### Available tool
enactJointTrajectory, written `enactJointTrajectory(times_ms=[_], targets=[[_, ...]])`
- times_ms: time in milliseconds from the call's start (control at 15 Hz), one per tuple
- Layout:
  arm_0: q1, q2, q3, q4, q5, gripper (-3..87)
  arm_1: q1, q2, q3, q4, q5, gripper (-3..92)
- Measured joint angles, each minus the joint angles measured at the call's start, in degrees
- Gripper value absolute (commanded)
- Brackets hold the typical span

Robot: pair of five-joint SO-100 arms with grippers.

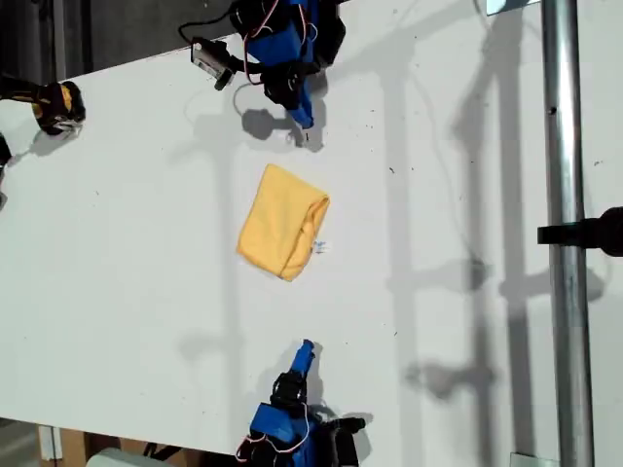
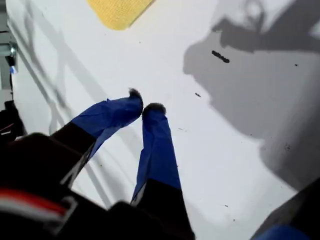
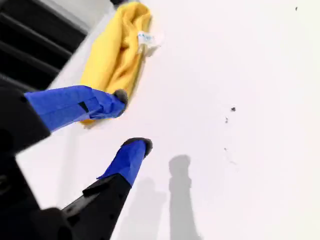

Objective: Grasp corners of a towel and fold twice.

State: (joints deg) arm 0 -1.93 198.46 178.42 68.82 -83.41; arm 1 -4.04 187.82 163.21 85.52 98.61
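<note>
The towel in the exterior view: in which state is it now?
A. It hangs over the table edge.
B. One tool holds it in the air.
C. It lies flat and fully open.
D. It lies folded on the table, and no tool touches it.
D: the towel lies folded into a small bundle on the white table, with its white tag showing at one edge, and both tools stand apart from it.
</note>
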Motion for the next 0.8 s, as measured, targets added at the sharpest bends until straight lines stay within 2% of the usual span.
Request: enactJointTrajectory(times_ms=[67,133,200,267,333,467,800], targets=[[-0.09,0.09,0.0,3.6,-7.73,13.5,1.14,0.26,0.0,0.62,-0.35,7.3],[-0.7,0.18,0.0,4.83,-8.26,13.2,2.02,0.26,0.0,0.97,-0.97,8.2],[-0.7,0.18,0.0,5.19,-0.44,12.6,2.9,0.26,0.0,1.05,-2.2,8.2],[-0.7,0.18,0.0,5.19,12.3,12.1,3.25,0.26,0.0,1.49,-4.48,8.2],[-0.26,0.18,0.0,5.19,21.97,12.0,3.69,0.26,0.0,1.58,-8.61,8.2],[-0.35,0.18,0.0,5.19,26.19,12.0,3.87,0.26,0.0,1.58,-11.07,8.2],[-0.35,0.18,0.0,5.19,26.98,12.0,3.87,0.26,0.0,1.58,-11.51,8.2]])
